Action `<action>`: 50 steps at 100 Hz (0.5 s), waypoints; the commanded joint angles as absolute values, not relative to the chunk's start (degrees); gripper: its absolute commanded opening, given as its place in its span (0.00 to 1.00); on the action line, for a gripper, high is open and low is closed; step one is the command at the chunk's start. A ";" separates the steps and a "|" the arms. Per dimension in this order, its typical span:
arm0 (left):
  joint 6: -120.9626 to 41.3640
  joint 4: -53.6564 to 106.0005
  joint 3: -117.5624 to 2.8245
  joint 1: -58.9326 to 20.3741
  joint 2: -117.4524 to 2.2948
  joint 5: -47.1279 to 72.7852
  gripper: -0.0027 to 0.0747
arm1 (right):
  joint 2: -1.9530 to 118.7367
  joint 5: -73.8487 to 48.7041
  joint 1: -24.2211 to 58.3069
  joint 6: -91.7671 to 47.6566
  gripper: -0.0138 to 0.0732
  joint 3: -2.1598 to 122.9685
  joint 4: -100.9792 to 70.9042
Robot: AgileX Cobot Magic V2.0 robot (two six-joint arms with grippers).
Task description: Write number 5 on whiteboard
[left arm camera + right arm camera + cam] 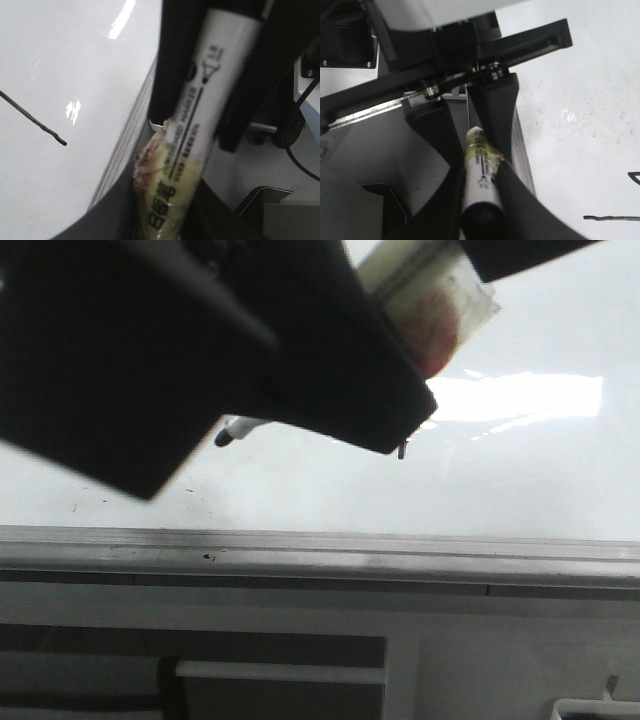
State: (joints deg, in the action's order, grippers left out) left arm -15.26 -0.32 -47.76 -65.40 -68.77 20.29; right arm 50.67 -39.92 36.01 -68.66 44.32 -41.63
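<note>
Whiteboard [520, 480] glossy, glare across it. Left gripper [200, 125] clamped on marker [200, 115]; right gripper [480, 165] clamped on the same marker [481, 175]. Number 5 [615, 217]: only thin strokes beside right gripper, numeral judged incomplete

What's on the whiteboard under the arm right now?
One thin black stroke crosses the whiteboard, and a short stroke end peeks out from under the black arm. The arm covers the rest, so a finished 5 cannot be confirmed.
</note>
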 commanded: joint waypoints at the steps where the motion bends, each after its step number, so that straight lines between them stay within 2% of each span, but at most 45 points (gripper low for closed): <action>1: -13.43 1.06 -49.60 -65.57 -67.71 17.66 0.02 | 50.27 -37.45 35.98 -69.27 0.11 46.35 -43.12; 29: -13.43 1.06 -49.60 -65.57 -67.71 17.66 0.01 | 50.27 -39.51 35.98 -69.27 0.13 46.35 -43.12; 36: -13.43 1.19 -49.60 -65.57 -67.71 17.77 0.01 | 50.27 -39.59 35.98 -69.27 0.23 46.35 -43.12; 50: -12.82 1.56 -49.60 -65.57 -67.71 18.44 0.01 | 50.27 -37.10 35.98 -69.14 0.60 46.35 -43.12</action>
